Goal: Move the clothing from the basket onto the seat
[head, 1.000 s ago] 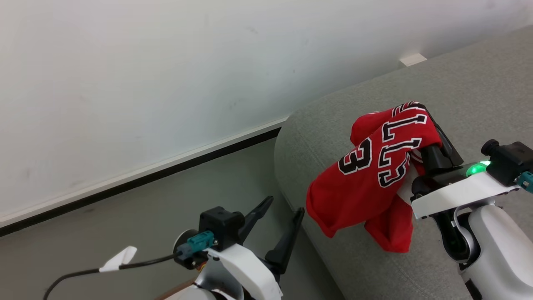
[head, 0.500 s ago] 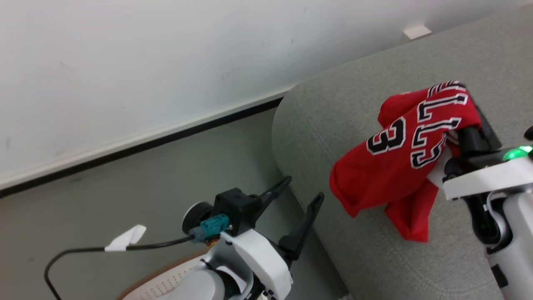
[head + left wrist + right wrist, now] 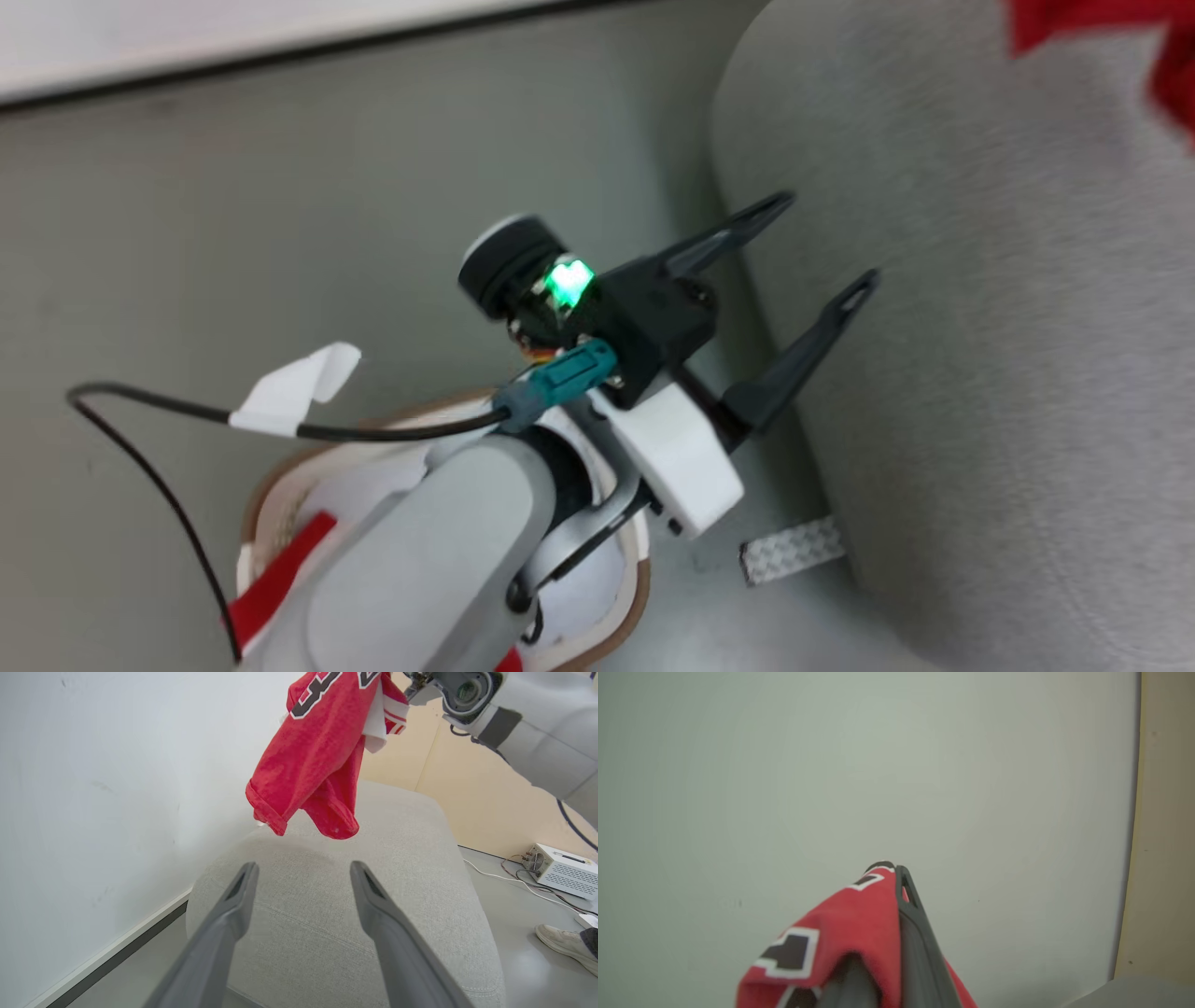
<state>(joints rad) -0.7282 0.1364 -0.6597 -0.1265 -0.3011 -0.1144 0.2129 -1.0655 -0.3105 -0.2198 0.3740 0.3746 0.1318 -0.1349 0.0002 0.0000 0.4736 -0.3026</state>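
The red jersey (image 3: 317, 751) with black-and-white lettering hangs in the air above the light-grey seat (image 3: 373, 914), its lower folds just over the cushion. My right gripper (image 3: 889, 870) is shut on the jersey (image 3: 845, 933), which drapes over its fingers. A corner of the jersey (image 3: 1102, 23) shows at the top right of the head view. My left gripper (image 3: 826, 243) stands open and holds nothing, beside the seat's (image 3: 980, 373) rounded end and above the floor. Under my left arm sits the cream basket (image 3: 280, 457) with its brown rim, and a red garment (image 3: 280, 574) lies inside.
A white wall with a dark baseboard runs behind the seat. A strip of patterned tape (image 3: 794, 551) lies on the floor by the seat. A white electronic box (image 3: 560, 870) with cables and a person's shoe (image 3: 560, 942) are on the floor beyond the seat.
The head camera has tipped downward, bringing the basket into view and pushing the jersey to the top right corner. The right arm carried the jersey further right over the seat.
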